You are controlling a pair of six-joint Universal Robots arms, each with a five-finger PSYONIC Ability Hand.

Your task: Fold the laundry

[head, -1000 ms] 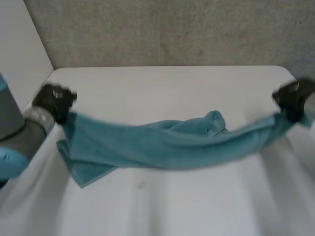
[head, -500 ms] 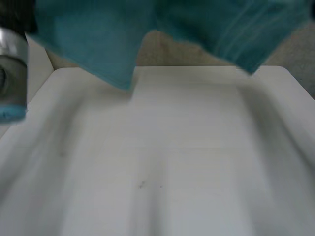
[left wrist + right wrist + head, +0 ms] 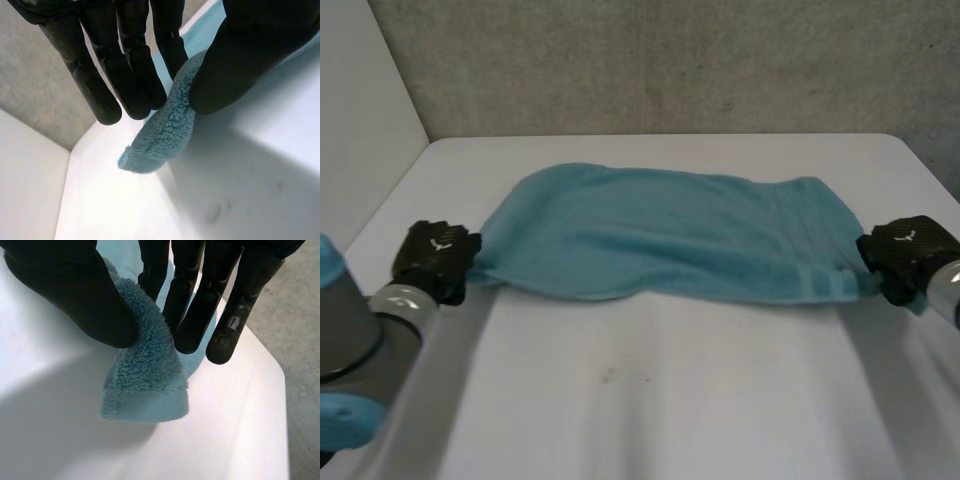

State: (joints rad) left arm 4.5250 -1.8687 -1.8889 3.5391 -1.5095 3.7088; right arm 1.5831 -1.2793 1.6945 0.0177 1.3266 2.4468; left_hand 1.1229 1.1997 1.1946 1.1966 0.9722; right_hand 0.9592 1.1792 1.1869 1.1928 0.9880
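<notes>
Bunched a second ago, the teal towel (image 3: 670, 232) is now being laid flat, its near corners pinched by the left hand (image 3: 435, 260) and right hand (image 3: 903, 256); folding can likely begin soon.

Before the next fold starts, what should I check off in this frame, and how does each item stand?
1. Left hand pinches the towel's near left corner between thumb and fingers: ok.
2. Right hand pinches the near right corner the same way: ok.
3. Towel spread out along the table, not bunched: ok.
4. Towel's far edge lies inside the table's far rim: ok.
5. Towel lies smooth, free of ripples: not ok, the near edge is wavy.
6. Towel is a single layer: cannot tell.
</notes>
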